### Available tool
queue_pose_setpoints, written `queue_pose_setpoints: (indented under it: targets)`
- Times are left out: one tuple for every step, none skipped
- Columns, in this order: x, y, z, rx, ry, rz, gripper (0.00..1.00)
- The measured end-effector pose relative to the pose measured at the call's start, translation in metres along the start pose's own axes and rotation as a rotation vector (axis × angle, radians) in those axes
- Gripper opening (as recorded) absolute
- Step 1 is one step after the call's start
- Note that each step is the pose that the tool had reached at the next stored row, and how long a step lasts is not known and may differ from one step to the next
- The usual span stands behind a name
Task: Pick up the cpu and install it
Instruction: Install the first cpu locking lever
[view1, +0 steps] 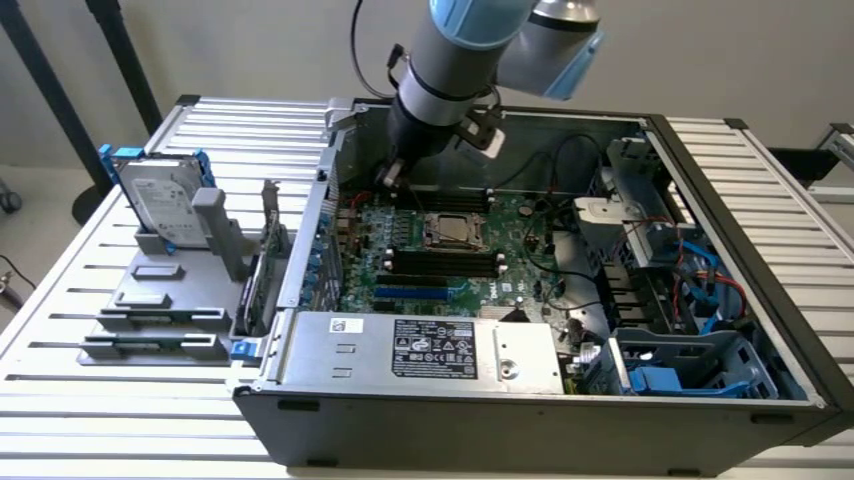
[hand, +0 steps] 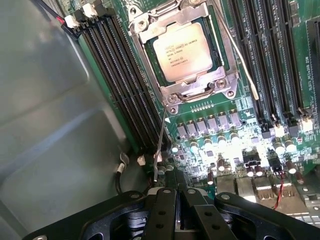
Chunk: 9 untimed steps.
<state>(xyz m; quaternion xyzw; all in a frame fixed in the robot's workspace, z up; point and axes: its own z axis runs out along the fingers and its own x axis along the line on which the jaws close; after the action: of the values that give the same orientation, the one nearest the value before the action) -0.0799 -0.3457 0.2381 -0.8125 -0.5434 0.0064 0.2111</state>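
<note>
Within the open computer case (view1: 747, 190), on the motherboard (view1: 523, 272), the gripper (hand: 176, 189) hovers just beside the socket (hand: 150, 31), at the end of its lever (hand: 160, 145). I can tell it is together. The cpu (hand: 182, 51) lies in the socket under the frame. Seating looks done and latching seems in hand, which calls for a sure hold on the lever.

I see a plain pale wall (view1: 240, 50) at the back, with two dark poles (view1: 54, 95) slanting across it on the exterior view's left. A white slatted table (view1: 80, 330) stands evenly lit, with beige floor (view1: 40, 185) past its corner.
</note>
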Motion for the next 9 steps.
queue_pose_setpoints:
  targets:
    - [-0.0002,-0.0006,0.0001,-0.0004,0.0023,0.004,0.11]
    - [-0.0006,-0.0013,0.0003,-0.0014,0.0048,0.009,0.11]
    - [-0.0009,-0.0020,0.0005,-0.0029,0.0076,0.016,0.11]
    - [-0.0013,-0.0028,0.0007,-0.0048,0.0107,0.023,0.11]
    - [-0.0016,-0.0036,0.0009,-0.0068,0.0139,0.032,0.11]
    - [-0.0019,-0.0042,0.0011,-0.0089,0.0173,0.041,0.11]
    - [-0.0021,-0.0047,0.0012,-0.0111,0.0208,0.050,0.11]
    - [-0.0023,-0.0050,0.0013,-0.0132,0.0243,0.059,0.11]
    - [-0.0024,-0.0052,0.0013,-0.0156,0.0281,0.068,0.11]
